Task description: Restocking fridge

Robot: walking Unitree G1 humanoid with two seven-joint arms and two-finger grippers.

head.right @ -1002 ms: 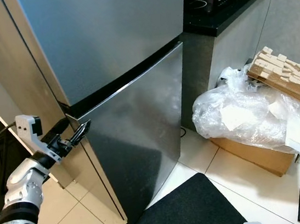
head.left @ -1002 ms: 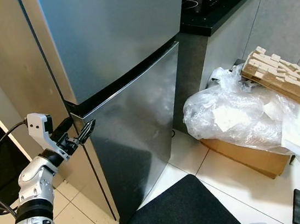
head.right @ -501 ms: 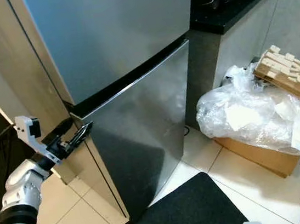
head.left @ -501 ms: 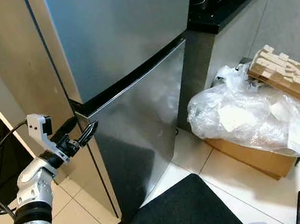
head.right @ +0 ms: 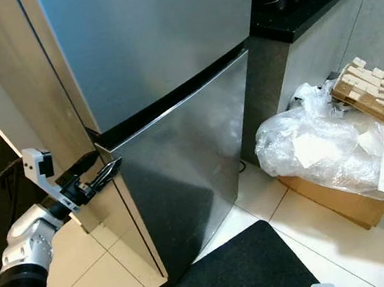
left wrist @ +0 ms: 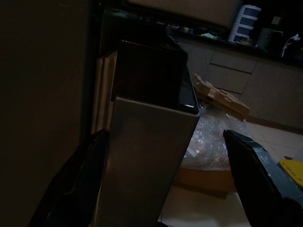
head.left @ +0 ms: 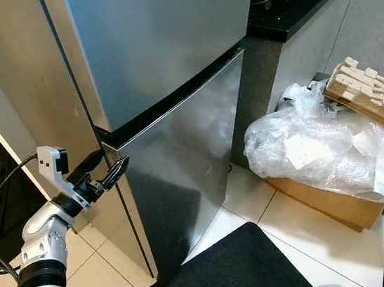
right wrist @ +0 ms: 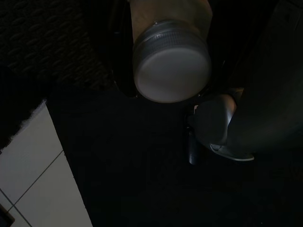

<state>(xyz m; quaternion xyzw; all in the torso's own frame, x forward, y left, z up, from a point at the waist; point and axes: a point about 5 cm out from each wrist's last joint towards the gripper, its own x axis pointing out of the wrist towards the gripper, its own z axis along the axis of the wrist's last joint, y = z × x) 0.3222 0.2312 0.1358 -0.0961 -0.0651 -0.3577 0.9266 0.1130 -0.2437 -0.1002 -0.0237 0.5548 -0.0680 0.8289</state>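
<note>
Left gripper (head.left: 111, 172) unmoved at closed fridge (head.left: 168, 69) edge

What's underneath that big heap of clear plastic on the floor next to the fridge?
A brown cardboard box sits under the clear plastic, its lower edge showing on the tiled floor. A wooden block stack rests on top. What the box holds is covered.
</note>
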